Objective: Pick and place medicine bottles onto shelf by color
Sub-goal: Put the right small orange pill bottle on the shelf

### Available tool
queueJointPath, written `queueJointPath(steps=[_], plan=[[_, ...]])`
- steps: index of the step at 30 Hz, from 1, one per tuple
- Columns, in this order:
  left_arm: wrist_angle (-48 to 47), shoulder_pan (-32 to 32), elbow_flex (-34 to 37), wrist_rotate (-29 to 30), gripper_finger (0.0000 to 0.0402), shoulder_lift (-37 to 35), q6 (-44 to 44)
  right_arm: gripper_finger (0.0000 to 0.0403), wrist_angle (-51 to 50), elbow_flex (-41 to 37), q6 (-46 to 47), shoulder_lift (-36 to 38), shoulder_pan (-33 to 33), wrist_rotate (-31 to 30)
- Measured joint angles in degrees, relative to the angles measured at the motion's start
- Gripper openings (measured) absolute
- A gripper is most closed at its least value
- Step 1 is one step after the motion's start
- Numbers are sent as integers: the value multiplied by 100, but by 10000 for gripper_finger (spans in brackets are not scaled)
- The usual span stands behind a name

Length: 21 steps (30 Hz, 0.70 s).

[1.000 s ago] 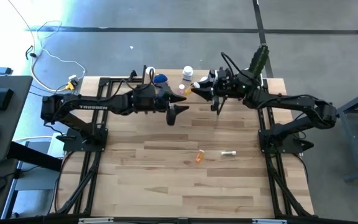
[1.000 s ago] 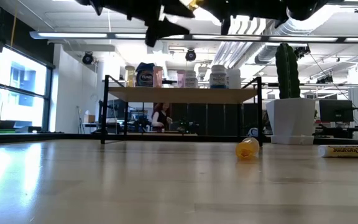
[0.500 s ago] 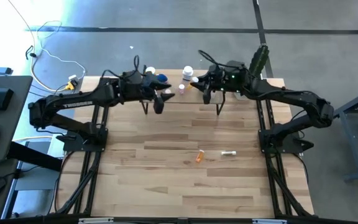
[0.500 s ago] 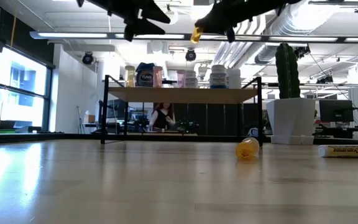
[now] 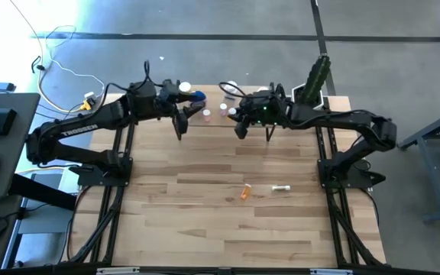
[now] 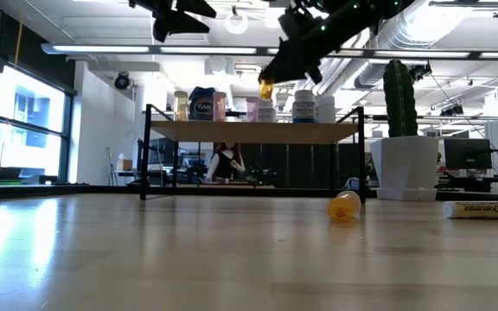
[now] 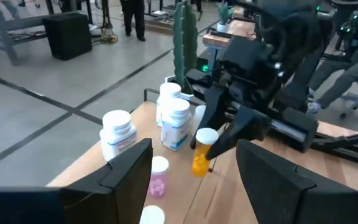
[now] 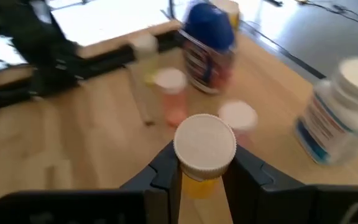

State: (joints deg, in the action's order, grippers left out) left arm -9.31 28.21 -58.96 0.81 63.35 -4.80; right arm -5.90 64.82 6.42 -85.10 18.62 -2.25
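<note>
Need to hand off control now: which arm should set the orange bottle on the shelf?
Right. Its pincer already grips the orange bottle above the shelf. The left pincer is open and empty nearby.

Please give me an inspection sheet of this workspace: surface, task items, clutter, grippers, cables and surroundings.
Surface: wooden table, mostly bare.
Job's things: shelf carries several bottles, among them a blue-lidded jar; an orange bottle and a white tube lie on the table.
Clutter: cactus pot beside the shelf.
Grippers: right gripper shut on a white-capped orange bottle above the shelf; left gripper open, empty, near the shelf.
Cables: white cable on the floor.
Surroundings: a person behind the shelf.
</note>
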Motion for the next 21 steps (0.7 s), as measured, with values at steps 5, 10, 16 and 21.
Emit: queueJointPath(steps=[5, 10, 16, 21], plan=[[-27, -4, -1, 5, 223, -69, 265, 78, -409, 0, 124, -52, -39, -632], [-36, -4, -2, 8, 223, -65, 262, 78, -699, 0, 221, -52, -40, -803], [-39, -4, -2, 6, 223, -63, 250, 78, -933, -4, 260, -50, -40, -871], [-36, -4, 0, 6, 223, -63, 247, 78, -1032, -4, 256, -50, -40, -942]])
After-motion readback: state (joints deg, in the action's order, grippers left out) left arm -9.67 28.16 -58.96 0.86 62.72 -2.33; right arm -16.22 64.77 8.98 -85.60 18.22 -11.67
